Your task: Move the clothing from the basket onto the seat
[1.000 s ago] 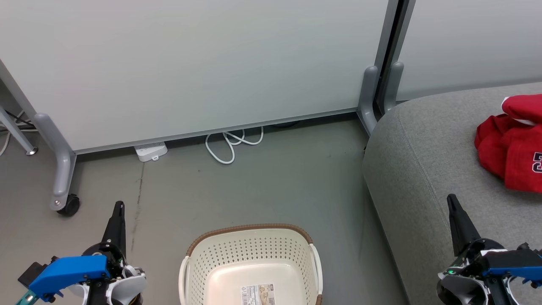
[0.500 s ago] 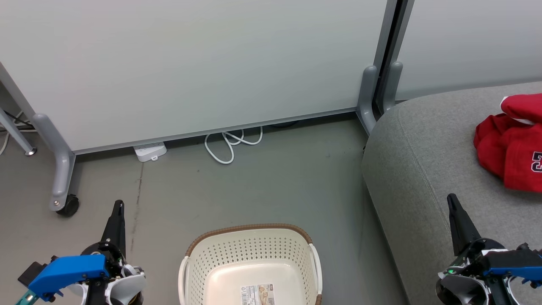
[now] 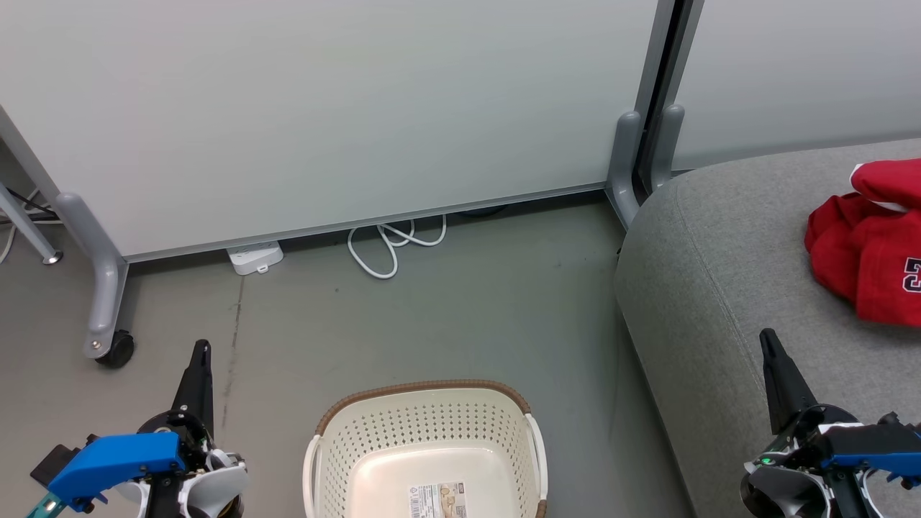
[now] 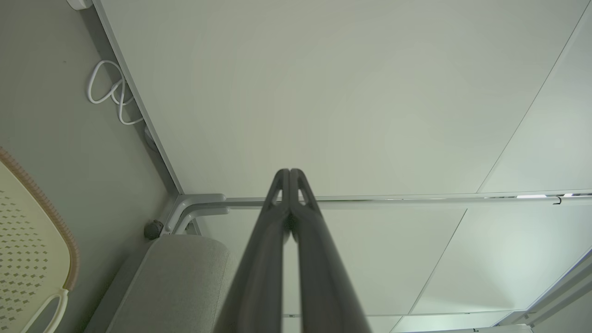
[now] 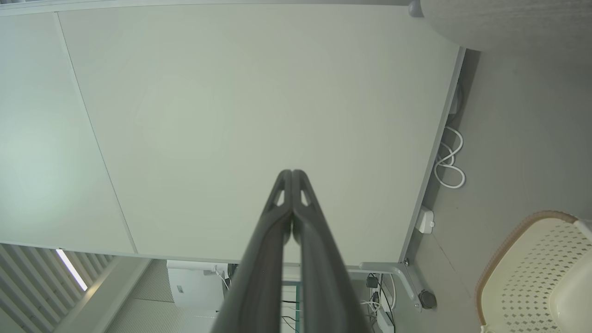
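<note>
The red clothing [image 3: 870,248] with white trim and a navy print lies bunched on the grey seat [image 3: 727,288] at the right edge of the head view. The cream basket [image 3: 428,446] with a brown rim stands on the floor at bottom centre, holding nothing but a barcode sticker [image 3: 437,500]. My left gripper [image 3: 203,349] is shut at the lower left, apart from the basket. Low at the right, my right gripper [image 3: 767,335] is shut over the seat's front. The left wrist view shows shut fingertips [image 4: 290,173] and the basket [image 4: 27,240]; the right wrist view shows shut fingertips [image 5: 292,173] and the basket [image 5: 536,273].
A pale partition wall [image 3: 345,108] on grey wheeled legs [image 3: 108,338] stands behind the floor. A white power strip [image 3: 255,257] and a looped white cable [image 3: 392,244] lie at its base. Bare grey floor [image 3: 460,316] lies between basket and wall.
</note>
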You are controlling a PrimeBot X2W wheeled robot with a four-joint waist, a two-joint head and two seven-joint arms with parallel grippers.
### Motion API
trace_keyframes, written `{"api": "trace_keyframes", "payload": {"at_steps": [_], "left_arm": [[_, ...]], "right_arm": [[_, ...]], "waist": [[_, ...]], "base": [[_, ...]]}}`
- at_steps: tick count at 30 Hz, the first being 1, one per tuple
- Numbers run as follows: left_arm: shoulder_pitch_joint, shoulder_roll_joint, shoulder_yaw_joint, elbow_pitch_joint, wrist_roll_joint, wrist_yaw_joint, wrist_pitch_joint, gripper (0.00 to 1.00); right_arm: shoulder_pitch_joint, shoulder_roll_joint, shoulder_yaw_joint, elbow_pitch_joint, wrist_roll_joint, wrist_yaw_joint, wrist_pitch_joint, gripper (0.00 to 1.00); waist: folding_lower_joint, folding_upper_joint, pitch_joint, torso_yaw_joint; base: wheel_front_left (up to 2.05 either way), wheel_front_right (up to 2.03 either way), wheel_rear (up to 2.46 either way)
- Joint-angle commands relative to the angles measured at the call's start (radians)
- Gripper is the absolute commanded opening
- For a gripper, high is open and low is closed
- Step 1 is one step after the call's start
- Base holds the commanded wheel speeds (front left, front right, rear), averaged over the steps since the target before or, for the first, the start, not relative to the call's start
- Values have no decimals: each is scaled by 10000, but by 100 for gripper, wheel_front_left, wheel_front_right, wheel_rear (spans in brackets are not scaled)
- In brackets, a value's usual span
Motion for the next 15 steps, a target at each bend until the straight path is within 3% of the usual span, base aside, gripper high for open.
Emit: {"api": "trace_keyframes", "payload": {"at_steps": [1,15], "left_arm": [[-94,-13,21,-41,-23,-88,43,0],[-94,-15,26,-42,-17,-89,48,0]], "right_arm": [[-130,6,8,-22,25,7,38,0],[-124,6,7,-22,25,6,37,0]], "waist": [[0,0,0,1],[0,0,0,1]], "base": [[0,0,0],[0,0,0]]}}
